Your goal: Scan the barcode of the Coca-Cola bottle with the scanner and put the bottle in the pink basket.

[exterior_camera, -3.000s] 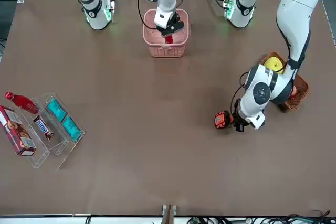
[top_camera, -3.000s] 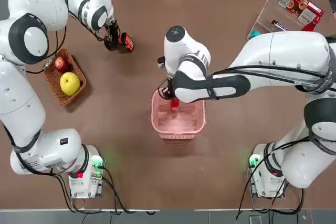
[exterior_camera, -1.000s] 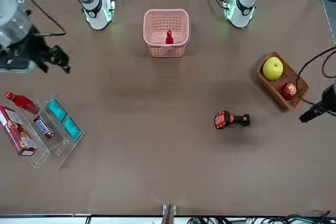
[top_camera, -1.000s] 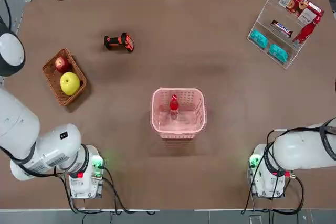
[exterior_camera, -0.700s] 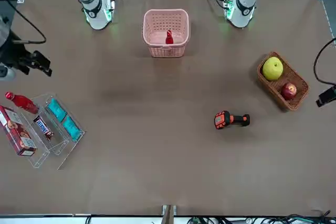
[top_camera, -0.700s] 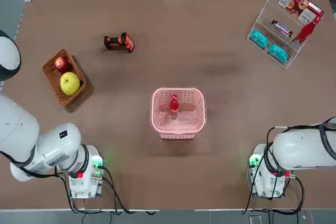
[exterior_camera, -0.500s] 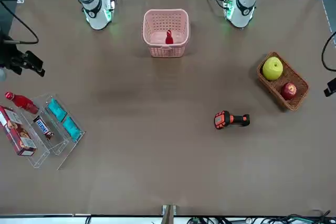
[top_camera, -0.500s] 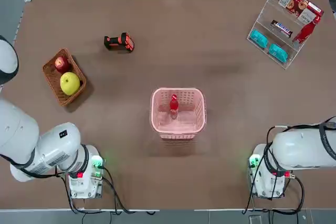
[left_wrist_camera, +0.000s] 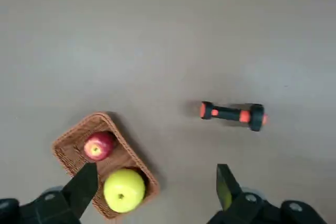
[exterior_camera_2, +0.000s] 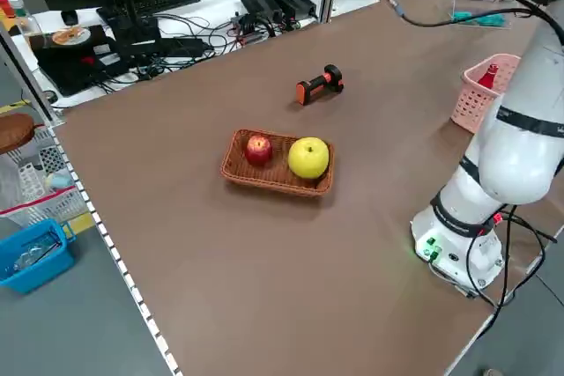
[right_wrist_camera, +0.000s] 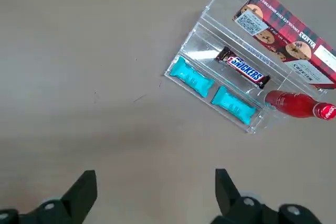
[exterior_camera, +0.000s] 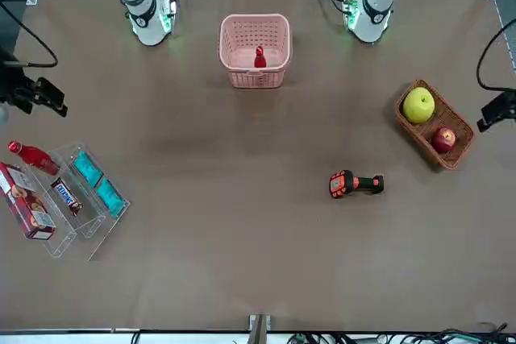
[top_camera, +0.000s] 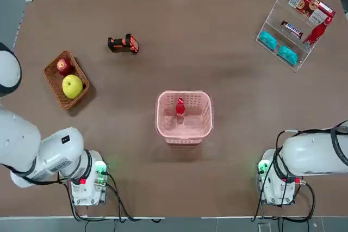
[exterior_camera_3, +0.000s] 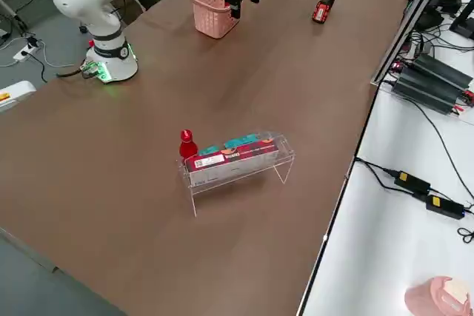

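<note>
While upright in pink basket (top_camera: 185, 133), Coca-Cola bottle (top_camera: 180, 109) shows red cap.

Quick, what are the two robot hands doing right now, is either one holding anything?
Left end effector: open, holding nothing, raised above the wicker basket and scanner.
Right end effector: open, holding nothing, raised above the clear snack rack.
</note>
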Controlling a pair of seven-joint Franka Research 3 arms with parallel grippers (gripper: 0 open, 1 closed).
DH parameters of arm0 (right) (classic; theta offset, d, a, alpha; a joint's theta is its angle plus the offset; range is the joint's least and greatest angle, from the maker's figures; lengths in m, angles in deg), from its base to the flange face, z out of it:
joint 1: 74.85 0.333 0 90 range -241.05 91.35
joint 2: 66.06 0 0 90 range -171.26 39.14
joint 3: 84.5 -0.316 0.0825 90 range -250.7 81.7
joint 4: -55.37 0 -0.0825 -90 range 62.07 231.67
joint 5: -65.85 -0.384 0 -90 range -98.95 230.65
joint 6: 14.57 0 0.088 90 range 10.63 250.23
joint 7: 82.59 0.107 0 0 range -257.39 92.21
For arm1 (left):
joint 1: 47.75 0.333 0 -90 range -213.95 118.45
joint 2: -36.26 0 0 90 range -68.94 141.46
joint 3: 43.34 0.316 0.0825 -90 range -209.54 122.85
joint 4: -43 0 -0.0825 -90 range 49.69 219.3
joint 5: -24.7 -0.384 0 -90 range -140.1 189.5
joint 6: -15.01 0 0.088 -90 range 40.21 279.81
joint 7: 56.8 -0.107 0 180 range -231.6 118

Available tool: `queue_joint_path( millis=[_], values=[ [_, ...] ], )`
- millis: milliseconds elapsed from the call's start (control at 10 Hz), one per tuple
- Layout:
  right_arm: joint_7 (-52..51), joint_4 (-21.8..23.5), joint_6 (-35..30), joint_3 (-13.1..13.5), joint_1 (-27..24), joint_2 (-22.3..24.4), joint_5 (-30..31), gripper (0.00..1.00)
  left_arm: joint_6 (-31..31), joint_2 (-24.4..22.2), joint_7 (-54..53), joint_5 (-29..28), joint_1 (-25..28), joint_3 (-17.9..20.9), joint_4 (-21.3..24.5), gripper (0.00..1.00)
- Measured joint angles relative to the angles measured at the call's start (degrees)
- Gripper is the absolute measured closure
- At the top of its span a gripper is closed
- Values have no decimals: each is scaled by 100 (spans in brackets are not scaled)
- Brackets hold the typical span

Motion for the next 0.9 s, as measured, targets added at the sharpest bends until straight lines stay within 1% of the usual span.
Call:
queue_joint_path(
  millis=[200, 900],
  values=[
    [-16, -9, 0, -5, 0, 0, 0, 0, -35, -18, 46, 0, -74, -17, -1, 0],
    [-123, -60, 3, -23, 3, 0, 0, 0, -50, -17, 57, 1, -72, -16, -1, 0]
  ],
)
